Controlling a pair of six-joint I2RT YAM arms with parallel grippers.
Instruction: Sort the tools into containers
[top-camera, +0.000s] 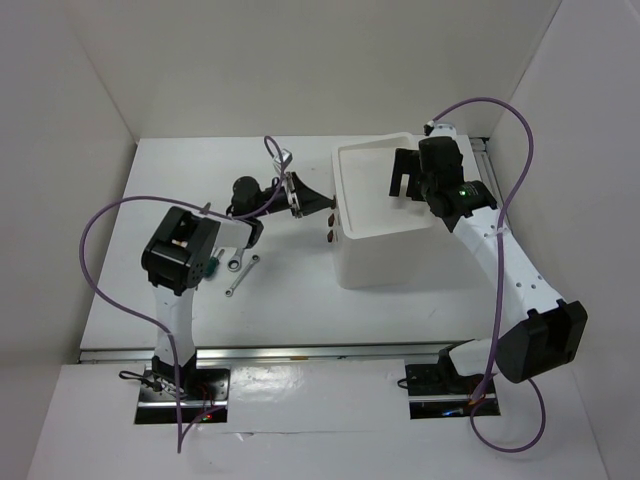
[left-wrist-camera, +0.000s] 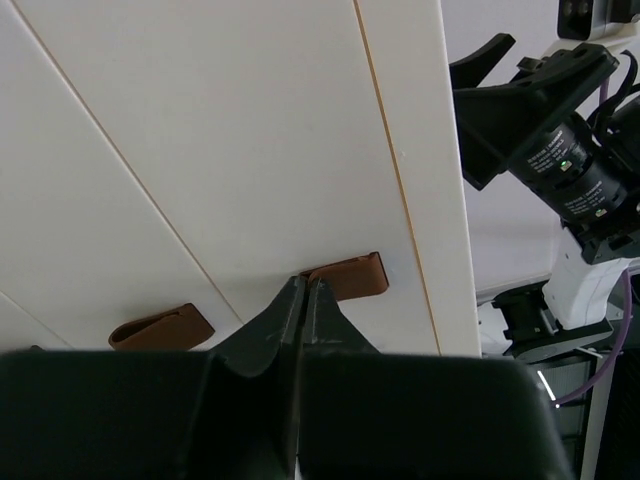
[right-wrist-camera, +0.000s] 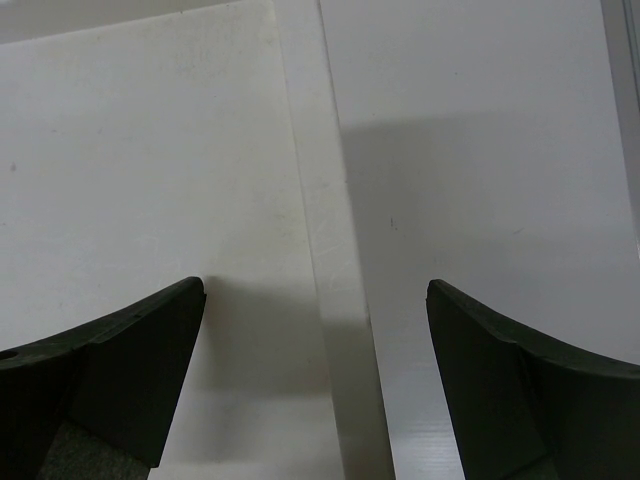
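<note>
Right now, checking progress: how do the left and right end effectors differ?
The left end effector is shut, tips at a brown drawer handle; the right end effector is open and empty. The left is beside the box; the right hangs over its top tray. Both are black.

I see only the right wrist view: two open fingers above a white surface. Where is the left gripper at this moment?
Observer: The left gripper is at the front of the white box. Its jaws are closed, with the tips at one brown handle.
Operator: And over which part am I?
Observer: The right gripper hangs over the top tray. The top view shows no tool in it.
Operator: Where are the tools, then?
Observer: The silver wrenches lie on the table, left of the box, beside the left arm.
</note>
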